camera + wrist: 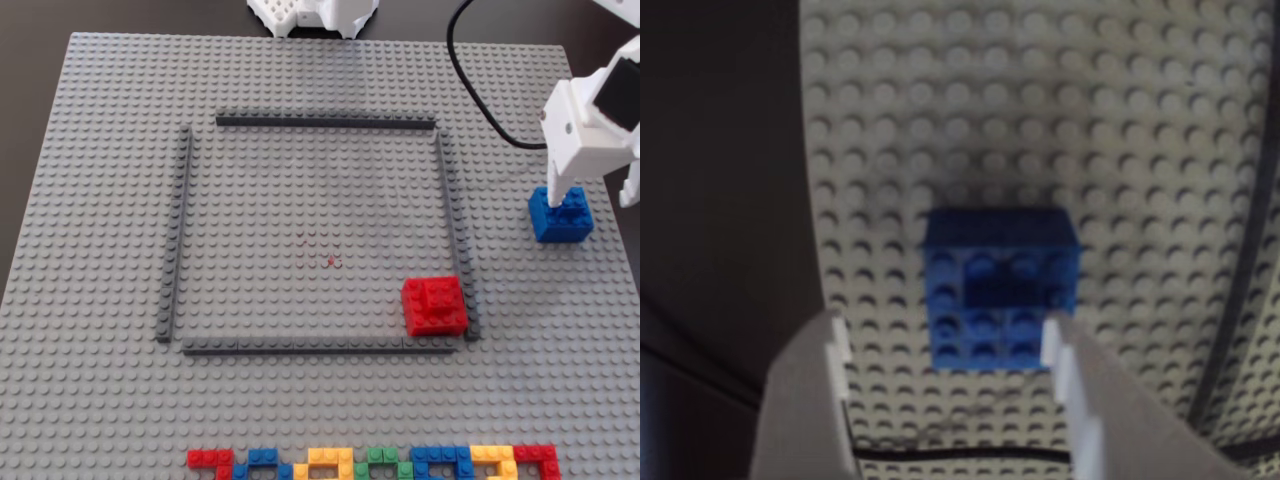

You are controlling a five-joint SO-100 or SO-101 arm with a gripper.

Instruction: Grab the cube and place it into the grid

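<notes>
Blue cube (pixel 561 216) sits on the grey studded baseplate (pixel 110 180), outside the grid frame (pixel 447 180), right of its right wall in the fixed view; end effector (pixel 590 195) right over it, fingers spread, gripping nothing; wrist view: cube (pixel 1002 288) between and just beyond the fingertips (pixel 1058 345); red cube (pixel 434 305) inside the frame's lower-right corner; coloured bricks (pixel 375 463) line the bottom edge.

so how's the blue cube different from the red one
The blue cube sits outside the grey frame, on its right in the fixed view; the red cube lies inside, in the near right corner. The gripper is at the blue cube, jaws open; nothing is near the red one. Both are stepped brick stacks on the baseplate.
</notes>
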